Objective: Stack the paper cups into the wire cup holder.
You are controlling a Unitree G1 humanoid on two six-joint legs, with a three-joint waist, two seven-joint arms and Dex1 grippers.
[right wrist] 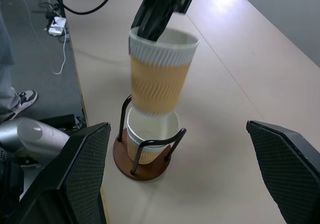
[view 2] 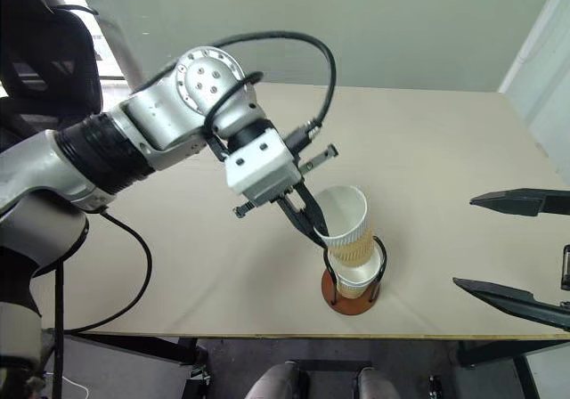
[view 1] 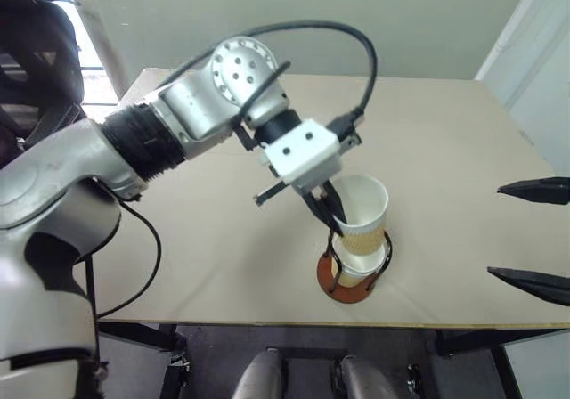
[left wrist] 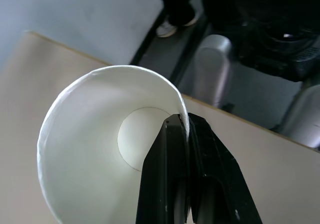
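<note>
Sitting near the front edge of the desk (view 1: 445,132), the wire cup holder (view 2: 349,302) is carrying one paper cup (right wrist: 150,139) between its black loops. Just above it, the left end effector (view 2: 313,225) is pinching the rim of a second cup (view 2: 346,225), whose bottom is hanging over the seated cup's mouth. Off to the right, the right end effector (view 1: 534,236) is hovering with fingers spread wide, empty.

The robot's left arm (view 1: 169,123) is silver-grey with a ribbed black sleeve, a round screw-studded joint cap (view 1: 239,69), a white wrist block (view 1: 303,154) and a looping black cable (view 1: 356,52); its gripper fingers (right wrist: 282,154) are black and textured
</note>
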